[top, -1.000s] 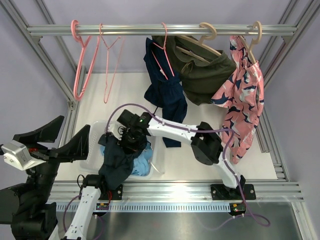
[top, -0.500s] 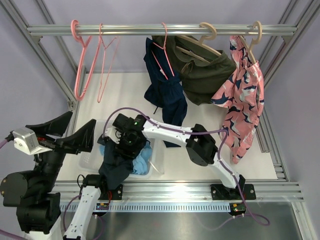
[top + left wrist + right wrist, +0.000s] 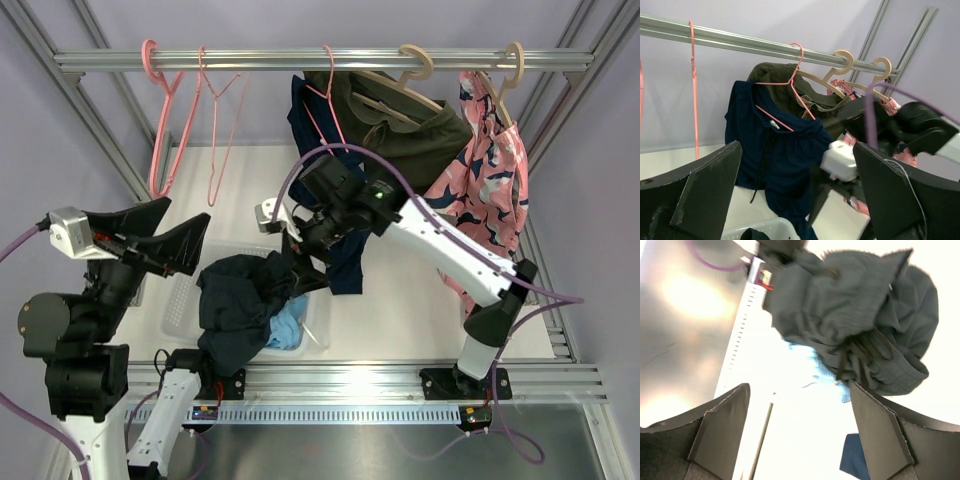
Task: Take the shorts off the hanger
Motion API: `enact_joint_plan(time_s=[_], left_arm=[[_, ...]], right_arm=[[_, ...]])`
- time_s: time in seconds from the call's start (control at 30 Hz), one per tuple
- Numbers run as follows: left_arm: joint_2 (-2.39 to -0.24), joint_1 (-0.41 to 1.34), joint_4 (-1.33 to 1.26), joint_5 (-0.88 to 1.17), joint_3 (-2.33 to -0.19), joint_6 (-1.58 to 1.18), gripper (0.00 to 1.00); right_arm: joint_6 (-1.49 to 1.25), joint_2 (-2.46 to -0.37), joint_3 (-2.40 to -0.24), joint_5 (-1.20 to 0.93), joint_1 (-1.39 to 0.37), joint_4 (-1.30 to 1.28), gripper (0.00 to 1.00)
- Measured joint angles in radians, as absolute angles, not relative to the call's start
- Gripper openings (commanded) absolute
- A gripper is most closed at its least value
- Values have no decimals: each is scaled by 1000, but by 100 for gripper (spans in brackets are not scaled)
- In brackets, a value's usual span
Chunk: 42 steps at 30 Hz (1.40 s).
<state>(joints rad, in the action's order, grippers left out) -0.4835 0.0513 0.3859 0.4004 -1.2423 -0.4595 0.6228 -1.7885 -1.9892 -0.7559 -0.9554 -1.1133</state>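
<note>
Deep navy shorts (image 3: pixel 325 185) hang on a pink hanger (image 3: pixel 328 105) at the middle of the rail; the left wrist view shows them (image 3: pixel 775 150) straight ahead. Dark slate-navy shorts (image 3: pixel 238 300) lie heaped over light sky-blue shorts (image 3: pixel 287 327) in a white basket (image 3: pixel 178 305). My right gripper (image 3: pixel 300 258) hovers open just above and right of that heap, in front of the hanging navy pair, nothing between its fingers (image 3: pixel 800 387). The slate pair (image 3: pixel 865 325) lies beyond its fingertips. My left gripper (image 3: pixel 188 212) is open and empty, left of the basket, facing the rail (image 3: pixel 797 150).
Two empty pink hangers (image 3: pixel 160 120) hang at the rail's left. Olive-green shorts (image 3: pixel 410 140) on a wooden hanger and a pink patterned pair (image 3: pixel 490 200) hang to the right. The frame's metal posts (image 3: pixel 120 150) flank the table.
My right gripper opened, let go of the dark slate-navy shorts in the basket, and rose back and right toward the hanging navy pair. The left arm swung toward the rail and right.
</note>
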Motion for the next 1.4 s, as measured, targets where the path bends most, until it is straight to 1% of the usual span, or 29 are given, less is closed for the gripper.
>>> enact_joint_plan(time_s=[0.1,0.17,0.23,0.33,0.4,0.43,0.5,0.67,0.73,0.9,1.1,1.13,1.17,1.23,1.27,1.37,1.4], left_arm=[[-521,51,380,419,-1243,-474,99],[-542,51,379,430,-1243,-487,99],[-562,51,371,450,-1235,-506,99],[-586,51,360,485,-1200,-541,99],[-606,51,356,507,-1171,-562,99],[-620,51,353,518,-1156,-574,99],[-659,51,348,540,-1132,-593,99],[-731,57,347,571,-1093,-619,99],[-743,65,348,576,-1084,-624,99],[-749,98,342,578,-1064,-626,99],[-751,134,339,577,-1037,-626,99],[-755,139,339,577,-1036,-626,99],[-757,142,337,576,-1036,-626,99],[-762,147,334,576,-1036,-626,99],[-764,150,332,576,-1036,-626,99],[-770,156,321,575,-1036,-626,99],[-773,158,319,575,-1036,-626,99]], right_arm=[[599,-1713,-1992,-814,-912,-1120,88],[548,-1685,-2015,-833,-831,-1111,88],[468,-1680,-2075,-829,-707,-1073,87],[336,-1680,-2149,-765,-558,-990,93],[261,-1679,-2178,-694,-516,-938,97],[225,-1678,-2189,-652,-509,-913,99],[151,-1678,-2202,-572,-507,-856,99],[19,-1700,-2230,-432,-497,-754,92],[-19,-1729,-2252,-383,-495,-722,91],[-87,-1824,-2293,-287,-494,-693,89],[-109,-1872,-2245,-229,-494,-673,85],[-112,-1876,-2239,-225,-494,-670,84],[-113,-1879,-2236,-223,-494,-666,78],[-117,-1883,-2230,-221,-494,-656,73],[-120,-1885,-2228,-221,-494,-652,64],[-127,-1895,-2226,-226,-495,-640,53],[-129,-1899,-2225,-227,-495,-632,46]])
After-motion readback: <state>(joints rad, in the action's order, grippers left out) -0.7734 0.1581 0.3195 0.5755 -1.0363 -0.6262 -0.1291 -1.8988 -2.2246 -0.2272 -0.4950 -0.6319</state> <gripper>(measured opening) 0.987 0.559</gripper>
